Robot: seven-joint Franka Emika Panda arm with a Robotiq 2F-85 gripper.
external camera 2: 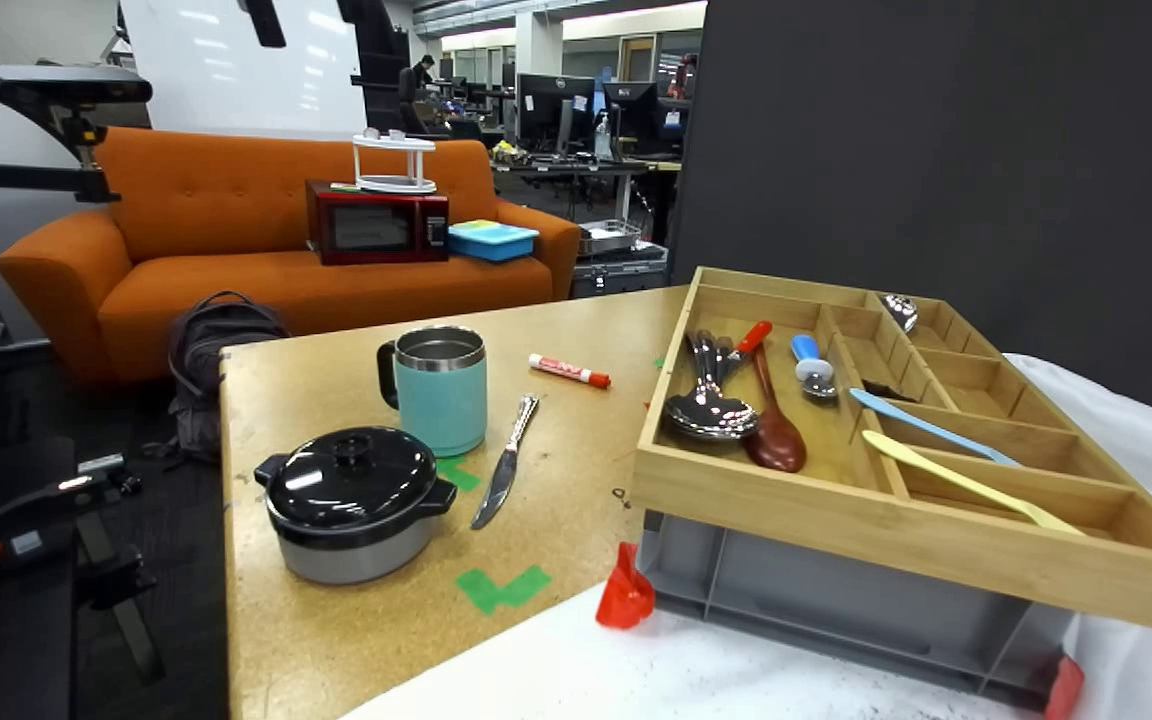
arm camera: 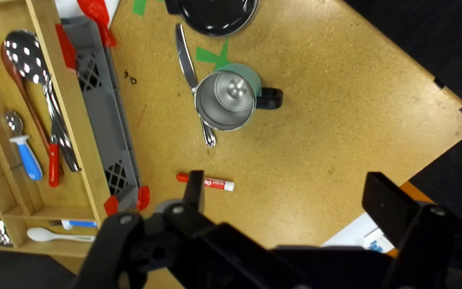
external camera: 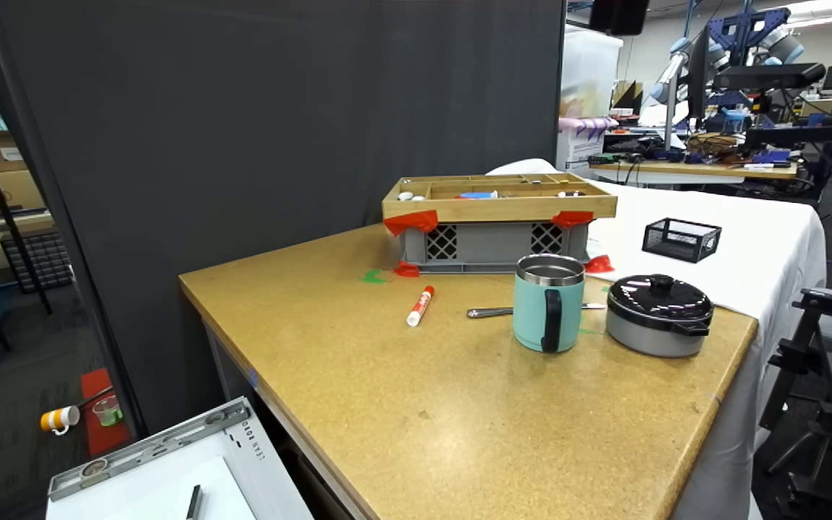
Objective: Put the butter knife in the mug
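The butter knife is a slim, shiny grey metal utensil lying flat on the table beside the mug. It shows whole in an exterior view [external camera 2: 507, 465]; the mug hides its middle in an exterior view [external camera: 490, 312] and part of it in the wrist view [arm camera: 186, 60]. The teal mug stands upright with a steel rim and black handle, in both exterior views [external camera: 529, 310] [external camera 2: 443, 405] and the wrist view [arm camera: 250, 77]. Its inside looks empty. My gripper [arm camera: 285, 184] is open and empty, high above the table, its fingers wide apart.
A black-lidded grey pot [external camera 2: 356, 520] stands close to the mug and knife tip. A red-and-white marker [external camera 2: 569, 371] lies near the knife handle. A wooden utensil tray [external camera 2: 786, 500] on a grey crate [external camera: 492, 249] borders the table. A mesh basket [external camera: 681, 240] sits on white cloth.
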